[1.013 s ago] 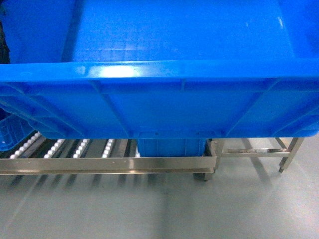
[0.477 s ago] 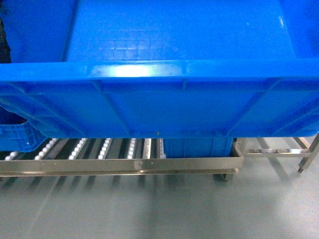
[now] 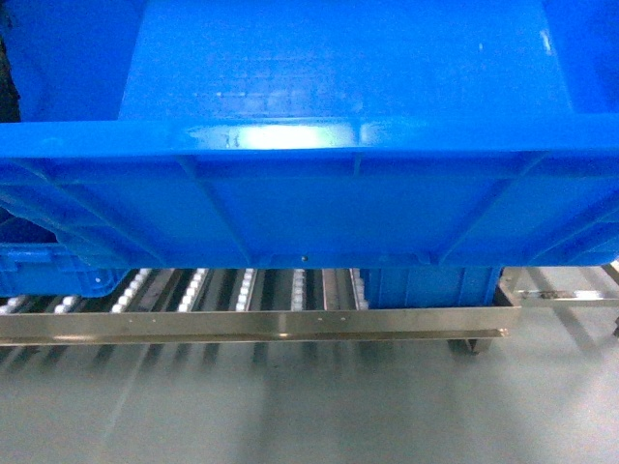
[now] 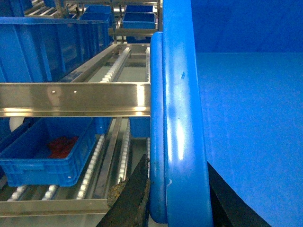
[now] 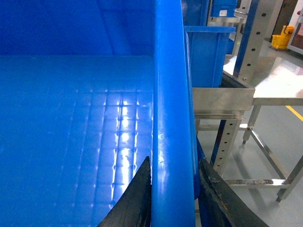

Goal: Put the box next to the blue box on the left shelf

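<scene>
The box [image 3: 319, 203], a large bright-blue crate, fills the upper head view, held above the floor. My left gripper [image 4: 176, 163] is shut on its left rim [image 4: 180, 94], one dark finger [image 4: 137, 189] outside and one inside. My right gripper [image 5: 174, 161] is shut on the right rim [image 5: 168, 71] the same way. Below the box lies the left shelf [image 3: 242, 290] with white rollers. One blue box [image 3: 430, 287] stands on it at the right, and another blue crate [image 3: 48, 271] at the left. The left wrist view shows a small blue crate [image 4: 47, 156] holding something red on the rollers [image 4: 94, 161].
A steel front rail [image 3: 251, 324] edges the shelf, with grey floor [image 3: 290, 406] before it. A steel frame table [image 5: 279, 97] stands to the right. Higher rack levels hold more blue crates [image 4: 47, 47]. A yellow bucket [image 5: 282, 37] sits far right.
In the head view the shelf and the blue box on it have slid right. The crate at the left has come further into view. Both grips on the box are unchanged.
</scene>
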`<state>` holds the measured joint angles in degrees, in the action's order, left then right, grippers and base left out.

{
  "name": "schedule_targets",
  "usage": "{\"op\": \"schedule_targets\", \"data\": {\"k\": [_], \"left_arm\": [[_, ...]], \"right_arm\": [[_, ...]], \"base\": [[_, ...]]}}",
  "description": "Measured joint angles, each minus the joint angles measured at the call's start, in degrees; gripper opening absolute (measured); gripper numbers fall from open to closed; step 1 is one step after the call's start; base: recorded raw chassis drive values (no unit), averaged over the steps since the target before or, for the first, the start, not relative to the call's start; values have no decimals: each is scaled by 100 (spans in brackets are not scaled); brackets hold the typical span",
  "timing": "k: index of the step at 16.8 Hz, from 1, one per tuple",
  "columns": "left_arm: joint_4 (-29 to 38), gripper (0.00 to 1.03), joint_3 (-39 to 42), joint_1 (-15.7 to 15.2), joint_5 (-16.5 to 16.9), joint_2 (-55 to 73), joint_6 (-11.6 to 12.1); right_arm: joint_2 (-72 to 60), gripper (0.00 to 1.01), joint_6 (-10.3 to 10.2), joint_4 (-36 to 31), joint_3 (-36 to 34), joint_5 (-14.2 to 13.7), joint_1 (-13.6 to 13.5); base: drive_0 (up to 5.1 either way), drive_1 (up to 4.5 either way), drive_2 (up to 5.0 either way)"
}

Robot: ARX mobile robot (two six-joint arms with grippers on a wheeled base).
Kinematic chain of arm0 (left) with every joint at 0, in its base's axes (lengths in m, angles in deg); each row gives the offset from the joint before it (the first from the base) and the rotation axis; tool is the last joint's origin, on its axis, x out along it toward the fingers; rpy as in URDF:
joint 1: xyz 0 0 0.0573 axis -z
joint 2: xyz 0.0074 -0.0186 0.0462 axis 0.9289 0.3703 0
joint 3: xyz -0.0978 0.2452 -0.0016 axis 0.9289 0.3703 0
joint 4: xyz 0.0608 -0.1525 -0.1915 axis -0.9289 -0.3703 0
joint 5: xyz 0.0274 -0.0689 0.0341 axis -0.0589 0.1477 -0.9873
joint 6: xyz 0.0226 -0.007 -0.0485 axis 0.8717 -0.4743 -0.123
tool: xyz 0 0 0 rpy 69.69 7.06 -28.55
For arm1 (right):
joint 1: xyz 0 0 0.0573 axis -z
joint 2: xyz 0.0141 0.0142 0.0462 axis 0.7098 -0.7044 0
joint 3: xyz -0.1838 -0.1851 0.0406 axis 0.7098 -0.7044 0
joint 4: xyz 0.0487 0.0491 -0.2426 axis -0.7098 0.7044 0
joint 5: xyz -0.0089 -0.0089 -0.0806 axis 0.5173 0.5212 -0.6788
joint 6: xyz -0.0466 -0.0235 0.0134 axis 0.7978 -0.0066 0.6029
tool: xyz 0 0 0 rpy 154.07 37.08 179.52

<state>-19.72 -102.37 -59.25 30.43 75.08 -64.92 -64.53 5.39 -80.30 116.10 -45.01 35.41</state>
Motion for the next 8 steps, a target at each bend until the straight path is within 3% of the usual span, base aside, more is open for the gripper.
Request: {"op": "schedule_targets", "data": {"k": [8], "left_arm": [[0,20,0,0,-7,0,2]], "right_arm": [[-2,21,-2,13,0,0,0]], "base": [[-507,239,239]]}}
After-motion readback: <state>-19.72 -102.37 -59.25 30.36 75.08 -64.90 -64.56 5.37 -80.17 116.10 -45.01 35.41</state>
